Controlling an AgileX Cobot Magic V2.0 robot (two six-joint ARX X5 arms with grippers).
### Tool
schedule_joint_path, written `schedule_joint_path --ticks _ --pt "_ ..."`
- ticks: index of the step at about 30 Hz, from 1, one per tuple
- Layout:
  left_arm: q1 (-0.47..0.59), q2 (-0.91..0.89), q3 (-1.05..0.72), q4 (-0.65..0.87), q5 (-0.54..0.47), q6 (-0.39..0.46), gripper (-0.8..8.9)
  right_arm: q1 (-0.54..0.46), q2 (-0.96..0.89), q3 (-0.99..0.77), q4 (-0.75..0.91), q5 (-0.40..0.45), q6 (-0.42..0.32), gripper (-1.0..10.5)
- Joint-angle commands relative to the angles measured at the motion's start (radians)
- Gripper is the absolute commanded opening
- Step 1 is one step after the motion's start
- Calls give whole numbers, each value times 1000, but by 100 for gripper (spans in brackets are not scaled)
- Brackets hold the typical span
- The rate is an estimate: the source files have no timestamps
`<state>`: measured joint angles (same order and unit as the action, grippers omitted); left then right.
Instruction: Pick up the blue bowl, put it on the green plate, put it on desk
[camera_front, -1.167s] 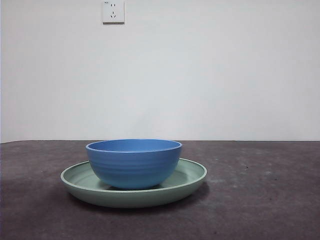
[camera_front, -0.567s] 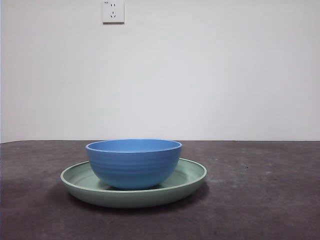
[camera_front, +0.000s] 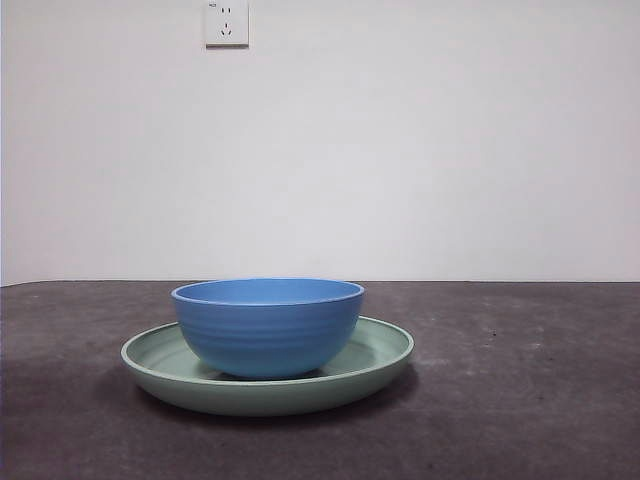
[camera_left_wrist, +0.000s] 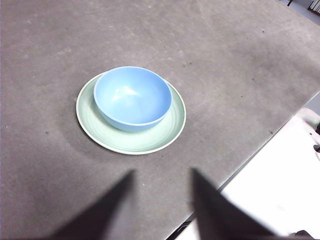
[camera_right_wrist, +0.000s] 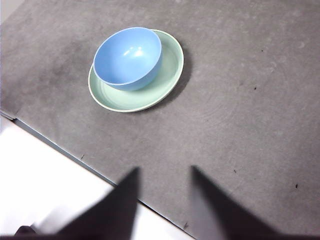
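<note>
**Bowl seated on plate, both hands high and clear**

Left hand (camera_left_wrist: 161, 200) and right hand (camera_right_wrist: 164, 195): jaws parted, empty, near tabletop (camera_front: 520, 400) edges. Blue bowl (camera_front: 267, 325) sits upright inside green plate (camera_front: 380, 355), off-centre; bare tabletop surrounds the plate.

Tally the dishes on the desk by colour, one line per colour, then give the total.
Blue: 1, the blue bowl, standing on the plate.
Green: 1, the green plate, resting on the desk.
Total: 2
</note>
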<state>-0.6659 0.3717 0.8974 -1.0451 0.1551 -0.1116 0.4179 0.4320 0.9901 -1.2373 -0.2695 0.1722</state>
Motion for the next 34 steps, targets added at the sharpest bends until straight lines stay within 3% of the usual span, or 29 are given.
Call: schedule_joint_path --ticks 1,15,22,27,34 --pt "-8 2 10 27 -5 6 51 5 3 6 11 -3 6 40" --pt "-4 1 3 37 -6 6 51 5 3 6 11 -3 5 40" --pt "267 -14 -45 63 24 17 50 5 3 6 11 -3 4 40" --pt "443 -71 -248 330 -6 150 51 5 3 6 11 -3 4 40" --pt "590 -189 -654 837 -6 153 50 5 3 6 11 -3 3 40"
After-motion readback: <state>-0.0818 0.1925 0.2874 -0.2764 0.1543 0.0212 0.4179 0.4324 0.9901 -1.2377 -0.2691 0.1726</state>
